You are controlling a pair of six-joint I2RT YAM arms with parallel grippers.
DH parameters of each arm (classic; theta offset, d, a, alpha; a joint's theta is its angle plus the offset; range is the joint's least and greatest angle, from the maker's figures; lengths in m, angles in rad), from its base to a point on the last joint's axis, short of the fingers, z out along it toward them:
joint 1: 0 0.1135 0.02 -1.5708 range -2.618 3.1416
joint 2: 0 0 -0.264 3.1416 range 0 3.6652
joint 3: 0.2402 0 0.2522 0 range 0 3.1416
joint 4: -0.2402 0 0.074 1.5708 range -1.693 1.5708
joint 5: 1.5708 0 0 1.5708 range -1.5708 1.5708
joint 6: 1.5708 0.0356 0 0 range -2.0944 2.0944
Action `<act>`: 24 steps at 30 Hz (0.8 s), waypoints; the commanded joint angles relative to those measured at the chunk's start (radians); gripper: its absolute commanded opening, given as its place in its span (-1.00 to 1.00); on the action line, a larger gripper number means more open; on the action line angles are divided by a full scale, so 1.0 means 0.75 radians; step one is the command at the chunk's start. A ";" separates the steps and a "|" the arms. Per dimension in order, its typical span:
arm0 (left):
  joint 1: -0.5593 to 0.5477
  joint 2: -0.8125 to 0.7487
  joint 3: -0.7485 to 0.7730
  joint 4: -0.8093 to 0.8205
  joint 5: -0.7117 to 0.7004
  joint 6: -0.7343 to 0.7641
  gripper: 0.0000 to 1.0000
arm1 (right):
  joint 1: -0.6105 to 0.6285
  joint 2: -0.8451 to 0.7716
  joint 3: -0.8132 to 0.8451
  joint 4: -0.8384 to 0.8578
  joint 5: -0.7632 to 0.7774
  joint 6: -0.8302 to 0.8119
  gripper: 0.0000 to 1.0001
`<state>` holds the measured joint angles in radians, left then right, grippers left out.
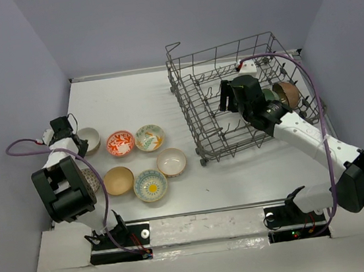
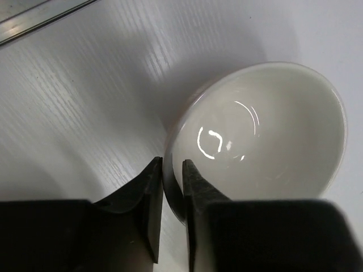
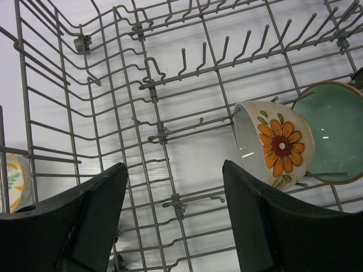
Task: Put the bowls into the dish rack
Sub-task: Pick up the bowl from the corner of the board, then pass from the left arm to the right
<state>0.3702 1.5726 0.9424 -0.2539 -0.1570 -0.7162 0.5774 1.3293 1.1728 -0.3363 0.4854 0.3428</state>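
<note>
We have floral bowl [image 3: 275, 144], teal bowl [image 3: 334, 130], brown bowl [image 1: 287, 92] in the dish rack [image 1: 199, 117] upper right, right claw [image 3: 176, 170] apart over it, left claw [image 2: 172, 170] clamped on white bowl [image 2: 266, 130] rim, five-plus bowls [image 1: 151, 185] remaining on worktop [image 1: 130, 96].

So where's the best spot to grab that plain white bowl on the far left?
By the rim wall, coming down from above. The white bowl sits upright with its mouth open and looks too wide to span, but its thin wall can be pinched, one side inside and one outside. The left tool straddles the rim in just that way.
</note>
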 commanded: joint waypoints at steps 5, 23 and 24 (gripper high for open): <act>0.007 -0.021 0.050 0.056 0.048 -0.008 -1.00 | 0.007 0.011 -0.003 0.039 0.005 -0.015 0.47; -0.013 -0.270 0.414 -0.009 0.301 0.024 -1.00 | 0.007 0.021 0.101 0.009 0.085 -0.005 0.48; -0.025 -0.287 0.457 -0.017 0.305 0.036 -1.00 | 0.007 0.023 0.125 0.001 0.065 0.005 0.48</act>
<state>0.3698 1.4509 1.1740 -0.3218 -0.0078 -0.6941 0.5774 1.3457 1.1885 -0.3519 0.5163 0.3367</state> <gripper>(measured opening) 0.117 0.737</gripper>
